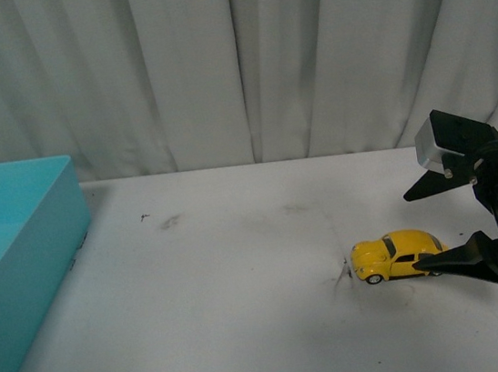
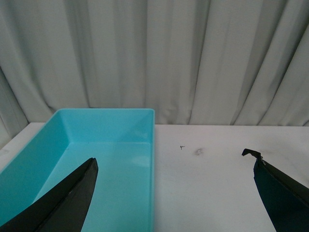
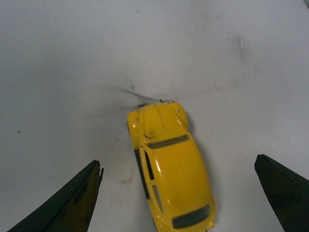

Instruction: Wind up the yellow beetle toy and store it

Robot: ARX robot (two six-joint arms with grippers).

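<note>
Approach for the grasp: the right end effector (image 1: 415,230), released wide, flanks the yellow beetle toy (image 1: 398,255) near the counter's (image 1: 244,287) right edge, and should next clench on its sides.

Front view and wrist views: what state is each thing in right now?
Toy car: upright on its wheels on the table, not gripped.
Right gripper: jaws open, one each side of the toy car.
Left gripper: jaws open, holding nothing.
Bin: open on top, no toy car in the part shown.
</note>
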